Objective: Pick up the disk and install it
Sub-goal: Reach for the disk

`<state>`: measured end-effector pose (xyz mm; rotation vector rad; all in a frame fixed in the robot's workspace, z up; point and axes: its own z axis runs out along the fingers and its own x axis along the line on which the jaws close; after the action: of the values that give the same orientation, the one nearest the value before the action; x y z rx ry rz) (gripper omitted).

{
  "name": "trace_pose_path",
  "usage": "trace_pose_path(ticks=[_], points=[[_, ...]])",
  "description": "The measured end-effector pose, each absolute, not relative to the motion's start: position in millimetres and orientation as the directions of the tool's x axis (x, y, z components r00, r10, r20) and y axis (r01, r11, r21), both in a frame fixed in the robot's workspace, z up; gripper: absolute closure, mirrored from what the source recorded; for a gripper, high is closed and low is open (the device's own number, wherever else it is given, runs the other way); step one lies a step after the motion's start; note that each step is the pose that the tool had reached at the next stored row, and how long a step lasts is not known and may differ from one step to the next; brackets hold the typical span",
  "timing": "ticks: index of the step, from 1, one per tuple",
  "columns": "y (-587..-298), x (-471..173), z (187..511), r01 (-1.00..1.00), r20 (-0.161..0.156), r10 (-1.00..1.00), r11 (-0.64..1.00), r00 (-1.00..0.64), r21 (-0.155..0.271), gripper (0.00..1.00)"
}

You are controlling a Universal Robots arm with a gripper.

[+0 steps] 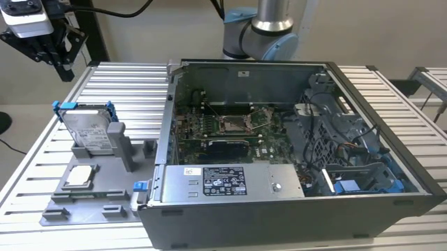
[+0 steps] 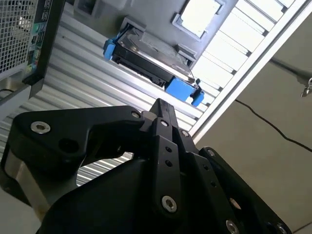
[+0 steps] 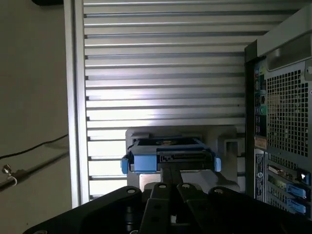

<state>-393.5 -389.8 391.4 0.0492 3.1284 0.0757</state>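
Our gripper (image 1: 65, 73) hovered well above the disk (image 1: 89, 127), jaws narrow and empty. The disk stood below it, propped in the grey holder (image 1: 124, 147) on the surface (image 1: 125, 86). We judged this the approach step; grasping would call for opened jaws.

Blue-framed disk (image 3: 168, 156) in grey holder (image 3: 146, 134), slatted table (image 3: 161, 73), closed fingers (image 3: 166, 178), computer case (image 3: 282, 97)

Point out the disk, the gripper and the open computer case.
disk (image 1: 86, 120): exterior view, on its silver face above the label.
gripper (image 1: 66, 73): exterior view, at its fingertips.
computer case (image 1: 279, 222): exterior view, on its bare near wall.
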Motion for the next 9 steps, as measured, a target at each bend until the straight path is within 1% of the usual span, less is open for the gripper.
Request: trace_pose_path(ticks=[4, 9], points=[[-390.2, -395.1, 391.0, 0.02, 0.004, 0.02, 0.999, -1.0, 0.048, 1.0], [-395.9, -400.9, 390.2, 0.006, 0.004, 0.005, 0.999, -1.0, 0.048, 1.0]])
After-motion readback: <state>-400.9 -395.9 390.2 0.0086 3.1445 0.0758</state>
